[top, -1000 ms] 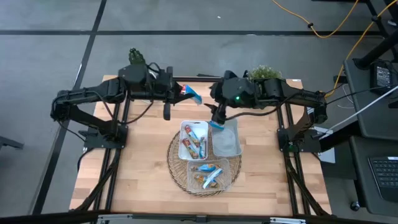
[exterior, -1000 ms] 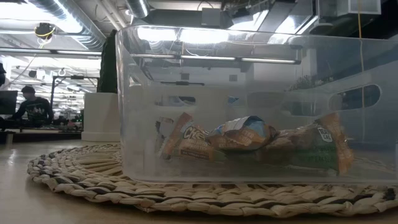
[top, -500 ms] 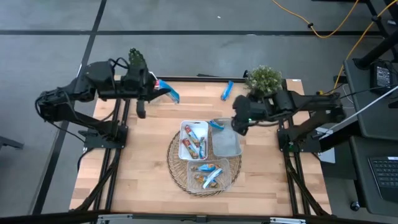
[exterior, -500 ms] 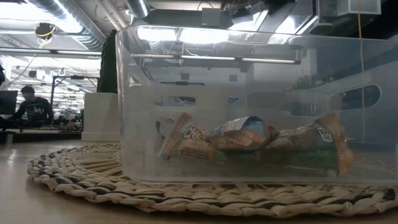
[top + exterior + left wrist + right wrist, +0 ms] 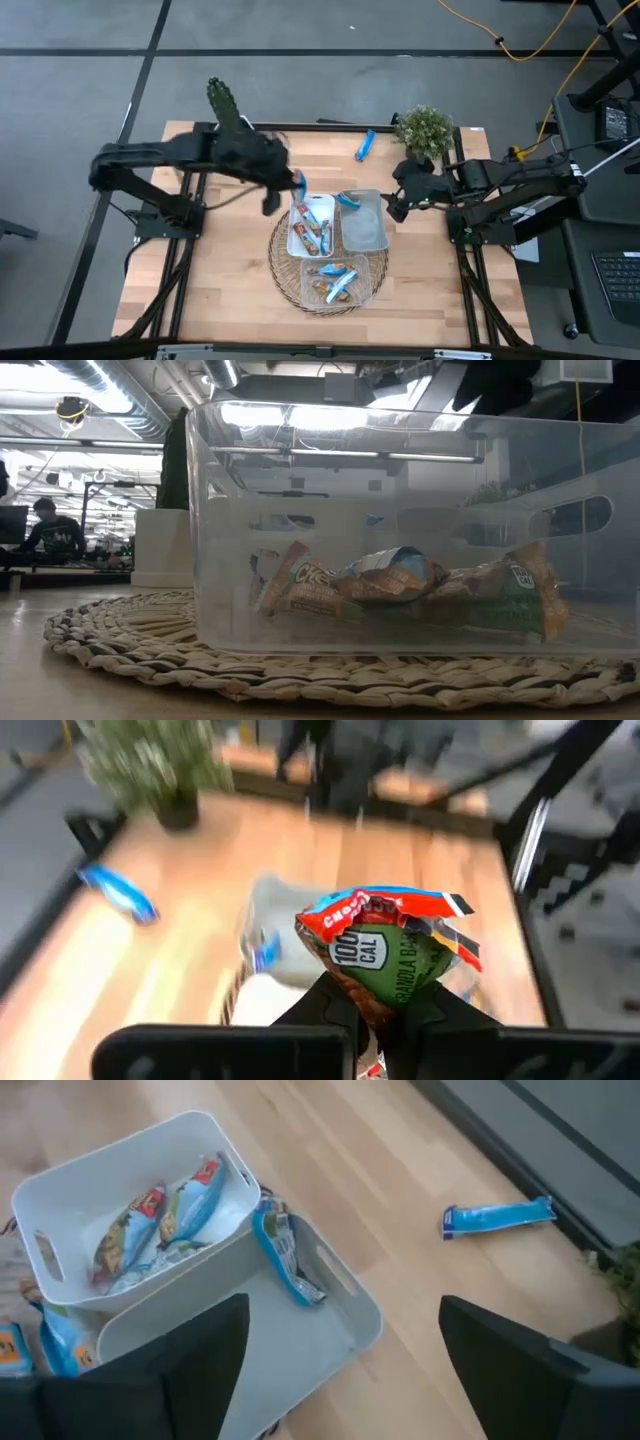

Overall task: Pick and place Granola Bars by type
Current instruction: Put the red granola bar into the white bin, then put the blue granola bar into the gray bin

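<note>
Wooden surface (image 5: 230, 290) holds part-filled trays (image 5: 312, 226); left gripper (image 5: 375, 1010) clamps a bar (image 5: 385, 948), right gripper (image 5: 340, 1335) spread empty, one blue bar (image 5: 364, 144) unsorted.

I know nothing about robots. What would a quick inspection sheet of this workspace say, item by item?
Surface: wooden table, woven mat in the middle.
Job's things: bars in the white tray and clear tray; a blue bar on the grey tray's rim; a loose bar at the far edge.
Clutter: two plants.
Hands: left hand shut on a green bar, by the white tray; right hand open, beside the grey tray.
Cables: yellow cable on the floor.
Surroundings: a person far behind.
</note>
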`<action>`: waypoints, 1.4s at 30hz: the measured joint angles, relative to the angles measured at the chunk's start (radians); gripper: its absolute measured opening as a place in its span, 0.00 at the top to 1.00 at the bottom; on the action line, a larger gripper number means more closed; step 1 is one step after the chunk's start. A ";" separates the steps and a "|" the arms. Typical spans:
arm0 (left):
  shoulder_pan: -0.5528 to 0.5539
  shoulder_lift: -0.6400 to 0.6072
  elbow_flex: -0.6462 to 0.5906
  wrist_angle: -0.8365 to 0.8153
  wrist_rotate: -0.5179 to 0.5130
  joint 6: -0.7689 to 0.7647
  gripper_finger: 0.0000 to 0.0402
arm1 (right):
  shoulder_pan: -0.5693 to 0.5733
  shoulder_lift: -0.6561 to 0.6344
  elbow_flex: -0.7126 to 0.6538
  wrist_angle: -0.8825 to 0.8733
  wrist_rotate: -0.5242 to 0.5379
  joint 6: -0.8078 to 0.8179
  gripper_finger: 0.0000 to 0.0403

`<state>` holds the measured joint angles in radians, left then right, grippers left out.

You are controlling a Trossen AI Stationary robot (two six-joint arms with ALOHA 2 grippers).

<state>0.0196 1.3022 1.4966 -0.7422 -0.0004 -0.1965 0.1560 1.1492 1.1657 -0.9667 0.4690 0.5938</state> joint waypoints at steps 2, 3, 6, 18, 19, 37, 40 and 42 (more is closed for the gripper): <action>0.002 0.055 0.000 -0.026 0.022 0.004 0.98 | -0.002 -0.001 -0.002 0.016 0.001 -0.038 0.19; 0.002 0.081 0.000 -0.044 0.032 0.005 0.98 | -0.004 -0.001 -0.002 0.029 0.002 -0.050 0.19; 0.002 0.159 0.000 -0.062 0.043 0.008 0.98 | -0.028 0.002 -0.002 0.060 0.002 -0.049 0.19; 0.002 0.357 0.000 -0.069 0.176 -0.039 0.93 | -0.191 0.002 -0.002 0.097 -0.122 -0.161 0.19; 0.002 0.361 0.000 -0.070 0.199 -0.053 0.92 | -0.198 0.002 -0.002 0.097 -0.141 -0.179 0.19; 0.025 0.306 0.000 -0.088 0.191 -0.161 0.59 | -0.286 0.013 -0.002 0.177 -0.176 -0.290 0.19; 0.025 0.235 0.000 -0.076 0.154 -0.160 0.59 | -0.345 0.028 -0.011 0.224 -0.176 -0.284 0.19; 0.025 0.173 0.000 -0.065 0.123 -0.145 0.59 | -0.386 0.051 -0.012 0.255 -0.179 -0.278 0.19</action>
<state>0.0448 1.4751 1.4967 -0.8074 0.1227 -0.3418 -0.2302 1.2005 1.1535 -0.7120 0.2904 0.3153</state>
